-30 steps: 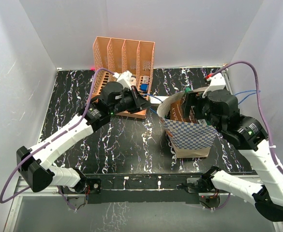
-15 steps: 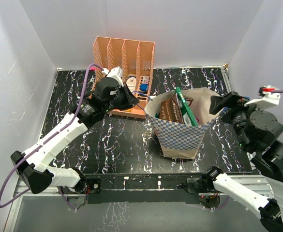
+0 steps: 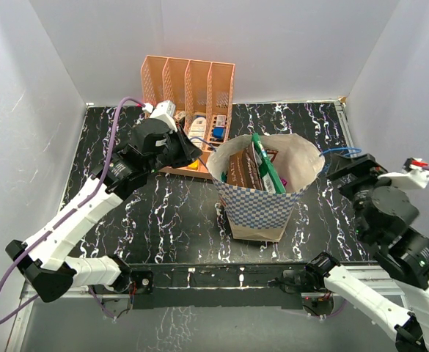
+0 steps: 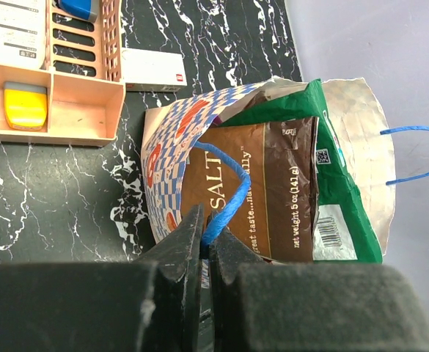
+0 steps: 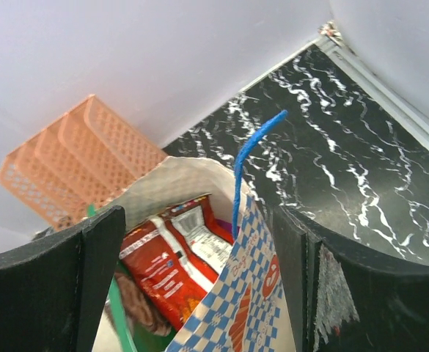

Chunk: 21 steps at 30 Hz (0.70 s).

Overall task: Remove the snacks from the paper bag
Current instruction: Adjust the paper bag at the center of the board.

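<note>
While the left gripper (image 4: 205,240) is pinched tight on a blue handle (image 4: 227,196) of the bag (image 4: 166,147), the right gripper (image 5: 199,279) stands wide open. Its fingers (image 5: 60,286) are well apart, and the second handle (image 5: 252,163) rises untouched in the gap between them. Just beyond the left fingertips the bag's mouth gapes. Inside it a brown packet (image 4: 265,191) marked "Salt" lies nearest that gripper, with a green packet (image 4: 342,183) behind it against the cream far wall. Up and to the left of the same gripper sits the orange rack (image 4: 67,95) with a yellow item (image 4: 25,105) in one compartment. A white box (image 4: 152,70) lies on the table (image 4: 53,198) just beside the rack, between it and the bag. Below the right gripper a red packet (image 5: 159,275) shows deep in the bag, past the checkered rim, with more snacks crowded around it that are too hidden to name. Seen from above, the bag stands upright between the two grippers, the left one at its rack-side rim and the right one near the opposite rim.
</note>
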Tool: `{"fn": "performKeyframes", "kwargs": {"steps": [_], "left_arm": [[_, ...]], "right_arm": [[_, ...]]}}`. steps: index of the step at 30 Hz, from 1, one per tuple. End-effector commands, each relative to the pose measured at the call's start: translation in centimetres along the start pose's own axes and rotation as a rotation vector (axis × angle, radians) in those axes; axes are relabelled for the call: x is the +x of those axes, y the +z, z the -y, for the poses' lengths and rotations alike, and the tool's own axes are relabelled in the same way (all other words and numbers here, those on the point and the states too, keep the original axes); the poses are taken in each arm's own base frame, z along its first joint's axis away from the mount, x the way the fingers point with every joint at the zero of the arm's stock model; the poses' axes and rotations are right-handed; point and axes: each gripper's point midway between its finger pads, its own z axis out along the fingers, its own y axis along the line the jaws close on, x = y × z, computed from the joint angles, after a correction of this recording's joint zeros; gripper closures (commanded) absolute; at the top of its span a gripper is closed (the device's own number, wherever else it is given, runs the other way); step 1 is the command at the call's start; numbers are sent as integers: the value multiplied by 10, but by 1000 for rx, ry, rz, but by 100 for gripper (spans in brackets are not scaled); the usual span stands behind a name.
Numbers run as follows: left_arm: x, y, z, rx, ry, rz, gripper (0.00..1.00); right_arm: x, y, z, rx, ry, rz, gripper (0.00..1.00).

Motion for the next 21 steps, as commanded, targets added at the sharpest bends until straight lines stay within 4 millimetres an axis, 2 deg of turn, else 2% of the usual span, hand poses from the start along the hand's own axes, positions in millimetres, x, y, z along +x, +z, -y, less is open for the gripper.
{"fn": "performKeyframes", "kwargs": {"steps": [1, 10, 13, 17, 21], "left_arm": [[-40, -28, 21, 81, -26, 141, 100], [-34, -30, 24, 114, -53, 123, 100], [-33, -31, 26, 127, -59, 120, 100], [-32, -32, 26, 129, -59, 116, 100], [-30, -32, 24, 125, -60, 112, 100]], "right_arm": [[15, 26, 2, 128, 24, 37, 15], [46, 60, -13, 189, -13, 30, 19], [48, 64, -14, 196, -4, 47, 27], [47, 70, -18, 182, -17, 77, 43], [47, 78, -20, 190, -45, 108, 44]]}}
